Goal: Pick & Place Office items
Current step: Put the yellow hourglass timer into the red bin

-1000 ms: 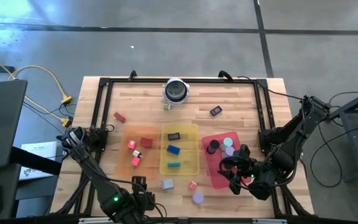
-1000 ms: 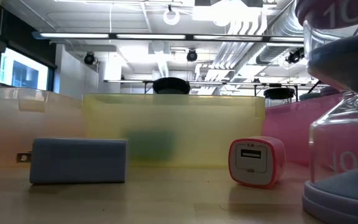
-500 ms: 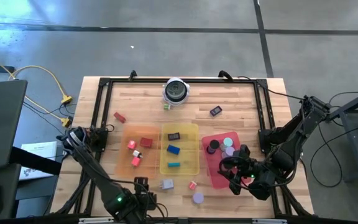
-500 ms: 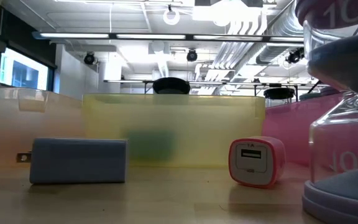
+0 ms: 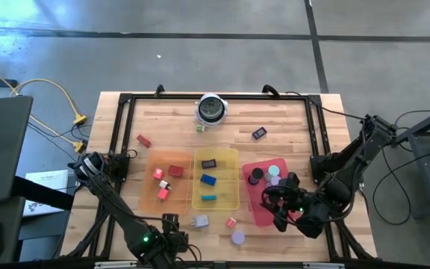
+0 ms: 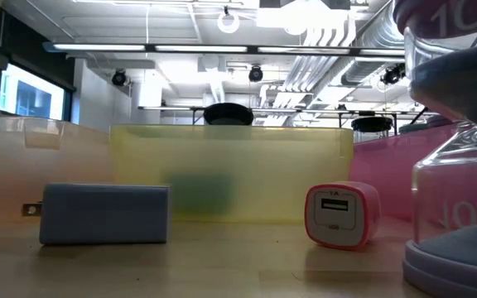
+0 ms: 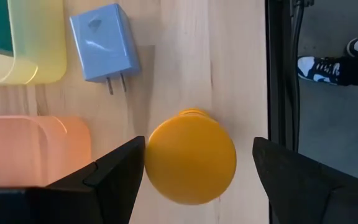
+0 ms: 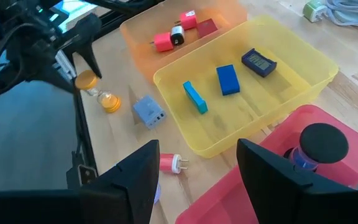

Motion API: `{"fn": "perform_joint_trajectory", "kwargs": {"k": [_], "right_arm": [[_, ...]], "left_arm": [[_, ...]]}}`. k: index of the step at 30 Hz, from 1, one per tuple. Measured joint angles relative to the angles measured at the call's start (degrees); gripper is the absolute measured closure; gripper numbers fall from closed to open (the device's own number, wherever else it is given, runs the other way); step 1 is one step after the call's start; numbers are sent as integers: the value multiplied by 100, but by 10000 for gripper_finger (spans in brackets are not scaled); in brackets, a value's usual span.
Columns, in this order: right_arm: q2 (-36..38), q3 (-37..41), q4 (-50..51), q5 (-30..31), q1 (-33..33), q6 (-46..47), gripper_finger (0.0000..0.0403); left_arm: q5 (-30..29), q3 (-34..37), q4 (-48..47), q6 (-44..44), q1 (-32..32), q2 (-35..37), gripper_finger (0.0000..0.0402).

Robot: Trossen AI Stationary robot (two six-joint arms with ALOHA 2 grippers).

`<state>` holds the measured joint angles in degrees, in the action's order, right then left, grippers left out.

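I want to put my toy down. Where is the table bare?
Bare wood lies between the silver-and-black object, the black item and the yellow tray. More lies around the red piece. It is crowded by the red tray, where the right tool hangs.

Orange tray pieces: a pink piece (image 5: 157, 173), a red block (image 5: 175, 170) and a pink-red piece (image 5: 163, 193) lie apart.
Yellow tray pieces: a black block (image 5: 210, 163), a blue block (image 5: 208, 179) and a teal bar (image 5: 209, 198) lie in a row, apart.
Red tray pieces: a black disc (image 5: 256, 175), a teal disc (image 5: 274, 171) and a pale purple disc (image 5: 275, 181) sit close together.
Loose on the table: a grey-blue plug (image 5: 201, 221), a pink plug (image 5: 231, 222), a purple hourglass (image 5: 237, 237), a red block (image 5: 143, 140), a black block (image 5: 259, 134).
Orange hourglass (image 7: 190, 157): stands near the table's edge.
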<state>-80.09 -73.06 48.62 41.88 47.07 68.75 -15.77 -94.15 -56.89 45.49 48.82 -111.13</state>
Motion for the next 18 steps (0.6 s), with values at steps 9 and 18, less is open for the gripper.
{"fn": "perform_joint_trajectory", "kwargs": {"k": [9,18], "right_arm": [[0,0,-4,-30,-225,0,199],[0,0,-85,-14,-225,-30,199]], "left_arm": [[-4,260,341,43,11,0,112],[-102,328,379,-6,11,2,148]]}}
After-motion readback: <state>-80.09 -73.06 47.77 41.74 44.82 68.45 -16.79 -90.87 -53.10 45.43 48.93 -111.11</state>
